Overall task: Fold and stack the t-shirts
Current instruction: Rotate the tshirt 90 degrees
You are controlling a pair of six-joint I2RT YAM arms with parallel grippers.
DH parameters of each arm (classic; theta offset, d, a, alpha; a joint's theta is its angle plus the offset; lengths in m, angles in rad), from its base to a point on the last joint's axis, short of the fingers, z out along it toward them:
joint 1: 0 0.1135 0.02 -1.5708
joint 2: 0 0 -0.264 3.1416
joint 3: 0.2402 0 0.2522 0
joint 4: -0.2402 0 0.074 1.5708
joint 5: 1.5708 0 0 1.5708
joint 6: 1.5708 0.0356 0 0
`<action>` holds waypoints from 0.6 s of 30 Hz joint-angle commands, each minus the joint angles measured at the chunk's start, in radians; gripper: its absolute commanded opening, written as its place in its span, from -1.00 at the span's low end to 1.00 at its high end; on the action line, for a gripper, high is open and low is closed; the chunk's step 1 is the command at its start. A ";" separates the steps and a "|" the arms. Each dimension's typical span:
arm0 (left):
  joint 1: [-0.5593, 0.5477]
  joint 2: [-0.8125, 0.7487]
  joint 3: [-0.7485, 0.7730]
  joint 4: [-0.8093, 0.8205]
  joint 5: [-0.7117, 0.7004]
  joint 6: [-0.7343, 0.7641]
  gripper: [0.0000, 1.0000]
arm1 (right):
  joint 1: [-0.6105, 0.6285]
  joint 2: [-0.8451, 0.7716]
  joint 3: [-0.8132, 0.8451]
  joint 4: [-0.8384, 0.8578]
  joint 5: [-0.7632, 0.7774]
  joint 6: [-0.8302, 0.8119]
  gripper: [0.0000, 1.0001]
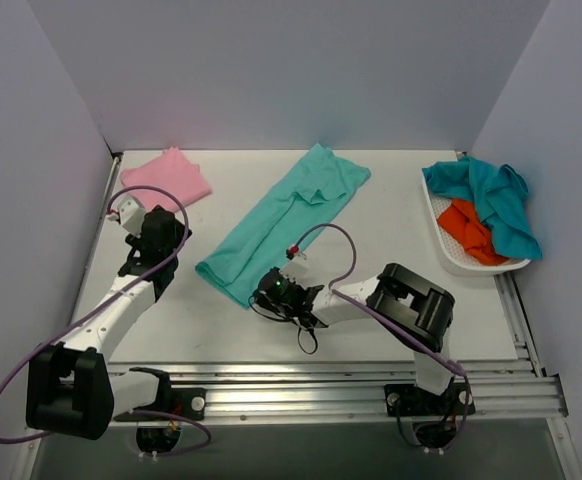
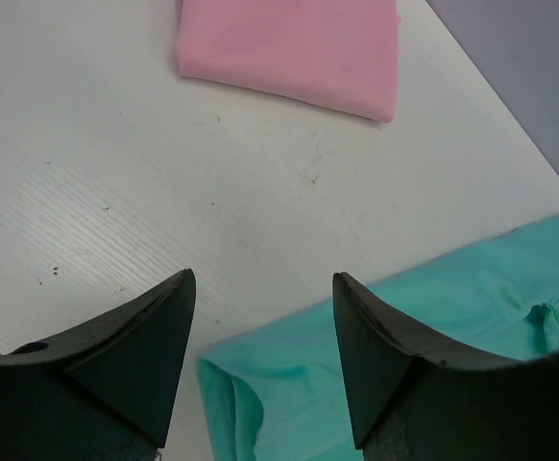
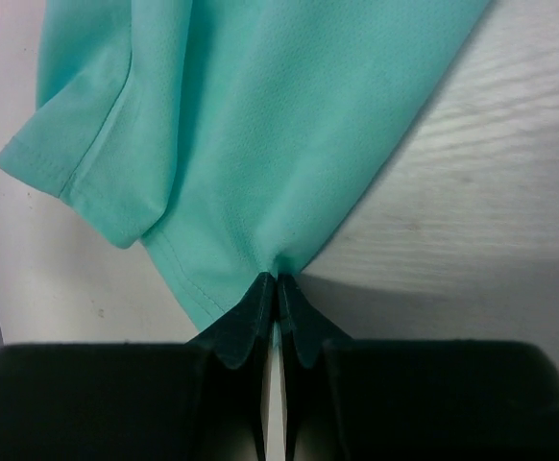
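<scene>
A light sea-green t-shirt (image 1: 281, 215) lies folded into a long strip, running diagonally across the middle of the table. My right gripper (image 1: 271, 291) is shut on the near hem corner of the sea-green t-shirt (image 3: 260, 144), its fingers (image 3: 258, 298) pinching the cloth edge. My left gripper (image 1: 161, 237) is open and empty above the table, left of the strip's near end (image 2: 433, 327). A folded pink t-shirt (image 1: 167, 177) lies at the far left and also shows in the left wrist view (image 2: 294, 48).
A white tray (image 1: 451, 250) at the right edge holds a crumpled darker teal tee (image 1: 496, 200) and an orange one (image 1: 468, 230). Grey walls close in the table on three sides. A metal rail (image 1: 351, 385) runs along the near edge.
</scene>
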 commanded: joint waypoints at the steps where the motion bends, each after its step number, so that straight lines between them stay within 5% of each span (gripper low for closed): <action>1: 0.007 0.001 0.001 0.037 0.007 0.004 0.36 | -0.009 -0.096 -0.105 -0.140 0.094 0.020 -1.00; 14: -0.120 -0.025 0.013 0.025 0.074 -0.008 0.34 | 0.005 -0.892 -0.432 -0.862 0.417 0.276 -1.00; 18: -0.230 0.007 0.068 -0.027 0.073 -0.004 0.36 | -0.016 -1.018 -0.481 -0.924 0.470 0.301 -1.00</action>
